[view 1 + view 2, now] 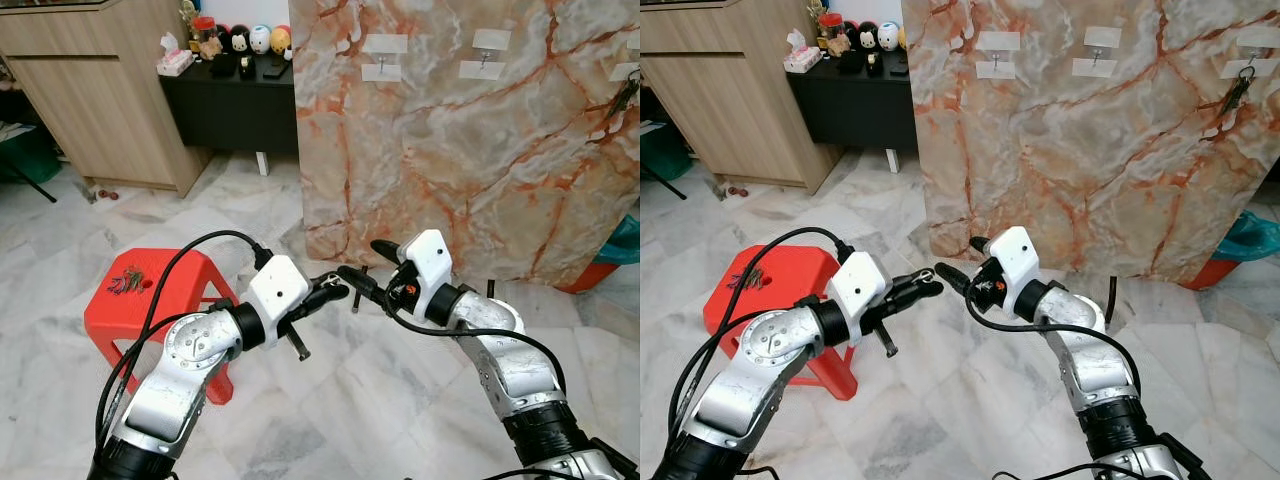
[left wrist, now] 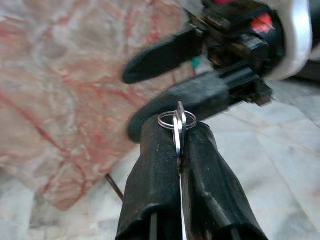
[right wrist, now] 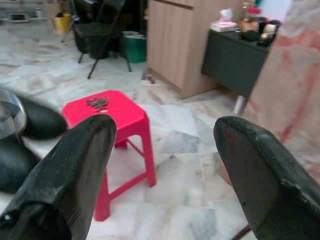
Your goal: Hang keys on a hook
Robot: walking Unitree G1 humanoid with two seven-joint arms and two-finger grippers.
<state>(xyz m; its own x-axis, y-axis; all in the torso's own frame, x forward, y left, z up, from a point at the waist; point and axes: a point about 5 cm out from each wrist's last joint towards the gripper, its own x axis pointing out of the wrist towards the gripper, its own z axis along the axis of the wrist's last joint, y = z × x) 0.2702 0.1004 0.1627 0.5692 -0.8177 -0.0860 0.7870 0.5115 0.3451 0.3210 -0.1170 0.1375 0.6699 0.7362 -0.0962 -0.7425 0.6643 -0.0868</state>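
Keyring (image 2: 177, 120) pinched at left gripper (image 1: 335, 291) fingertips, key held between them | right gripper (image 1: 362, 266) wide open, empty, just beside ring

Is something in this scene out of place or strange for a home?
Yes: a big marble-patterned board stands on the floor, leaning, with small hooks stuck on it, keys hanging from one. More keys lie loose on the red stool.

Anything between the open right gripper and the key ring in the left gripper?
Nothing: bare air between right gripper and silver key ring pinched by left gripper, per left wrist view.
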